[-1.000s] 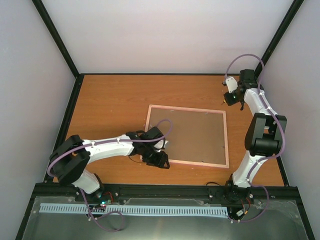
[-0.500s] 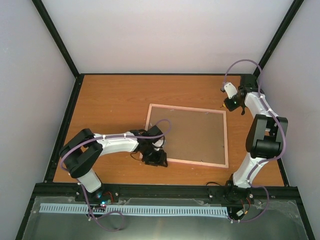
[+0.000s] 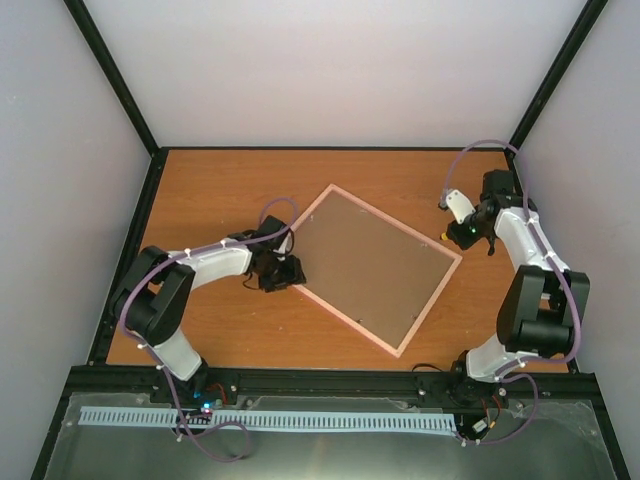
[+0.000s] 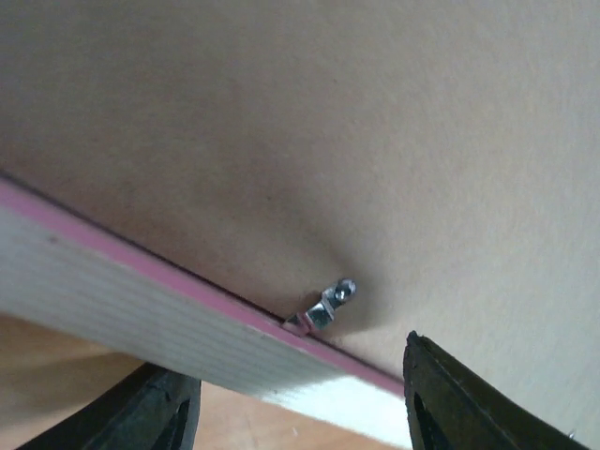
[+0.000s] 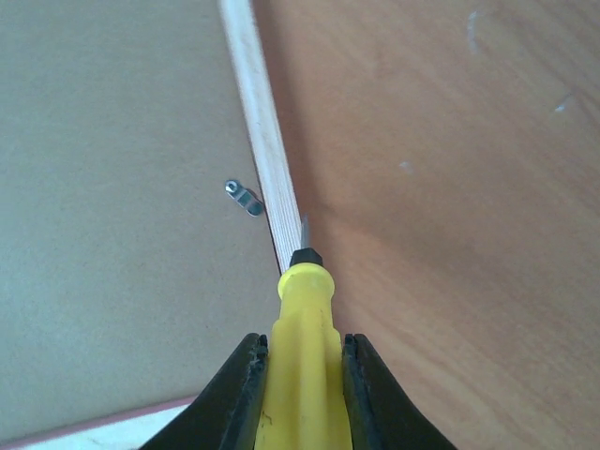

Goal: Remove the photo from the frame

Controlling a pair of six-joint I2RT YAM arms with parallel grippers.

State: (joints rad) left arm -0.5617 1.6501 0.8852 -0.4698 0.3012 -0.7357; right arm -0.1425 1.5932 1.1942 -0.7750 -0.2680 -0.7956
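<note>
Wooden tabletop [image 3: 220, 190]: frame [image 3: 372, 268] lies back-up, now swung to diamond angle, square-on half second ago. At its left edge, left end effector [image 3: 283, 275] spread wide. Moved closer, right end effector [image 3: 462, 232] clamps yellow screwdriver [image 5: 300, 375], tip at right edge.

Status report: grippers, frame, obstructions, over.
Left gripper open at frame edge. Right gripper shut on yellow screwdriver, tip at rim. Frame face down, backing board on; photo hidden.

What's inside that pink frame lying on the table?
The frame lies back-up, so only its brown backing board shows, with small metal clips along the rim. Anything beneath the board, a photo included, is covered and cannot be seen.
</note>
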